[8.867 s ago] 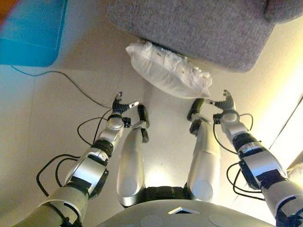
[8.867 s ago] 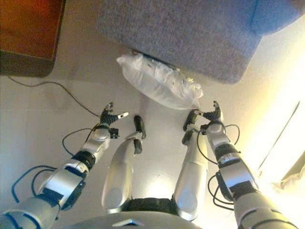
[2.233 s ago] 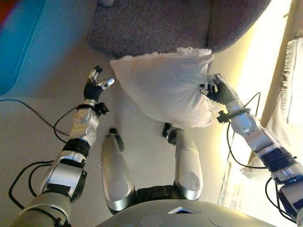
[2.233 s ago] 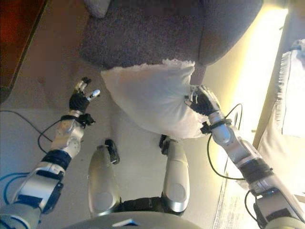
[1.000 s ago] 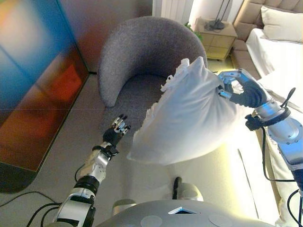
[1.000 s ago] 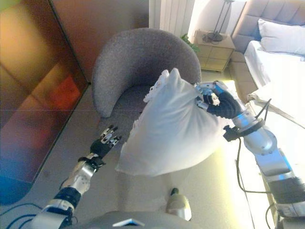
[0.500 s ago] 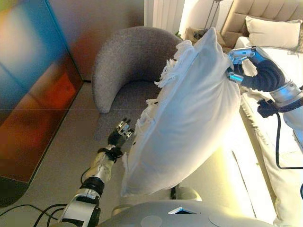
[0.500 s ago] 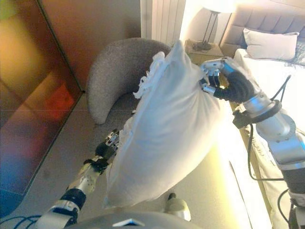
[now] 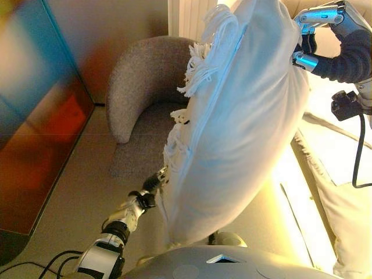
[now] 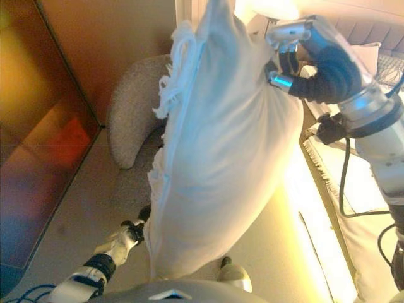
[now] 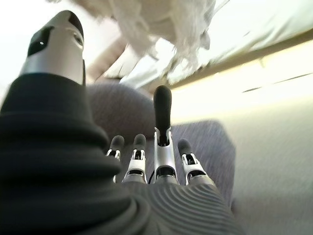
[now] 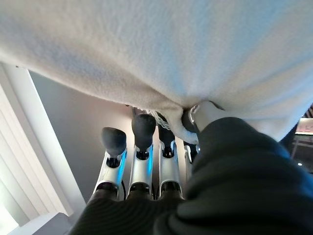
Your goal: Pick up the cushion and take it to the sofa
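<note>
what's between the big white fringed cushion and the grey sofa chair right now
Nothing visible. The white fringed cushion hangs from the right hand, which pinches its edge, above open floor in front of the grey curved sofa chair. The left hand is beside it, holding nothing.

- No text, label, number or sign can be read in any view.
- The white cushion bears no print or tag that shows.
- The grey sofa has a plain fabric with no marking.
- The dark cover of the right hand shows no lettering.
</note>
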You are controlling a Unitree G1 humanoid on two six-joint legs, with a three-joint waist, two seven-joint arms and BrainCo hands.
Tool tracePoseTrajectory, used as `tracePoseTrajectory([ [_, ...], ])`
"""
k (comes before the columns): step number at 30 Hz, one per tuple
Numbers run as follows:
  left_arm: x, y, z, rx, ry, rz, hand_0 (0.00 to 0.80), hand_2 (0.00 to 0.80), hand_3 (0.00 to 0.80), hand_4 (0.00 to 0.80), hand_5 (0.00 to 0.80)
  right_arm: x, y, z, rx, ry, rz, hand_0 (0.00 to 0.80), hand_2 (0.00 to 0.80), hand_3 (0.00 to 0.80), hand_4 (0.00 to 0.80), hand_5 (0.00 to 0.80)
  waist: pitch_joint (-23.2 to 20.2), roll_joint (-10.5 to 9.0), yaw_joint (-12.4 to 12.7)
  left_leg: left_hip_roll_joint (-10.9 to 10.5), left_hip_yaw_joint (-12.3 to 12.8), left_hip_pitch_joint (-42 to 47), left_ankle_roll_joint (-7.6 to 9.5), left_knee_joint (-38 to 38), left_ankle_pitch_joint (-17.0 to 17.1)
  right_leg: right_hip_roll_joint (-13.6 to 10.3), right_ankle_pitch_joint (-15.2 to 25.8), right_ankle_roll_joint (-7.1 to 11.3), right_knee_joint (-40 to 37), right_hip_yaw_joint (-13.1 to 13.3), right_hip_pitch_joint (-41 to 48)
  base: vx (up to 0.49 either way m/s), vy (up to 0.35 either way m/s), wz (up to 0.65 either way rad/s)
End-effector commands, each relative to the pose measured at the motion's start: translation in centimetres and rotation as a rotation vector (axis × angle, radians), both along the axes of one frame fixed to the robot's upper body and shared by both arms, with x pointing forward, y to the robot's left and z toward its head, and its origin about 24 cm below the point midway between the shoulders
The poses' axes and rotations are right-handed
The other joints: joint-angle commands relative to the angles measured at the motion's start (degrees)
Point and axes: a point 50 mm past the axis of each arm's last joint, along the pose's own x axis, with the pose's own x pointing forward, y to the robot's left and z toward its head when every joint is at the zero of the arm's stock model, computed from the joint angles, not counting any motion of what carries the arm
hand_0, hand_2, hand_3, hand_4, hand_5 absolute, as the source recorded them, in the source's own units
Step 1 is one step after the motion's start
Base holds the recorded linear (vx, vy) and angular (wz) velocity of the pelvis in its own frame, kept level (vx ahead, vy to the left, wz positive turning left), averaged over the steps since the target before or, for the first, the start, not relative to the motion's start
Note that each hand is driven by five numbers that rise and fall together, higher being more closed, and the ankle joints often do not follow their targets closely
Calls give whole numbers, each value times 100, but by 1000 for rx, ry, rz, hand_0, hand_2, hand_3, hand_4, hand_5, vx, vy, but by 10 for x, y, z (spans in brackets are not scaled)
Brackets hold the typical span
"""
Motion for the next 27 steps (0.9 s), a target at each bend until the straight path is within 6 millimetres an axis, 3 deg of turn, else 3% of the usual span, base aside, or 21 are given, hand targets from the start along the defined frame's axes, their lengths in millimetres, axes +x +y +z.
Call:
tracePoseTrajectory([
  [1,24,-19,21,-19,-120,-120,0,0,0,0,0,-11,8,47,233,-191,157,800,800,800,800,800,-78,-326,102,35,-71,-171,354,322,-328,-422,-212,639,-226,-285,444,-22,9,-6],
  [5,31,-32,28,-31,-148,-151,0,0,0,0,0,-8,14,44,228,-179,169,800,800,800,800,800,-71,-288,71,7,-61,-182,374,300,-318,-415,-209,635,-281,-226,480,-12,12,-5],
  [9,34,-42,36,-162,-145,-204,0,0,0,0,0,-7,15,40,234,-169,170,800,800,800,800,800,-46,-252,48,-8,-69,-204,392,322,-342,-437,-203,646,-299,-178,479,0,0,0],
  [14,-2,-74,31,-482,45,-471,0,0,0,0,0,-1,25,42,205,-207,175,800,800,800,800,800,37,-158,37,-48,-54,-234,442,376,-409,-462,-187,642,-309,-79,431,-33,26,-5],
  [19,-41,-82,17,-614,286,-616,0,0,0,0,0,1,32,50,203,-213,185,800,800,800,800,800,48,-96,10,-96,-29,-236,464,392,-439,-493,-231,621,-320,27,459,5,40,-3],
  [22,-51,-83,16,-700,328,-633,0,0,0,0,0,2,33,49,201,-196,188,800,800,800,800,800,31,-72,2,-125,-39,-240,466,379,-456,-518,-257,622,-328,69,468,0,0,0],
  [26,-49,-83,21,-742,287,-668,0,0,0,0,0,3,30,45,209,-167,179,800,800,800,800,800,21,-50,-15,-139,-41,-253,471,395,-478,-540,-268,627,-325,99,464,0,0,0],
  [27,-48,-85,22,-732,265,-677,204,204,204,204,204,3,29,44,214,-159,174,800,800,800,800,800,27,-44,-19,-134,-43,-270,468,414,-480,-545,-268,626,-323,109,457,21,14,-3],
])
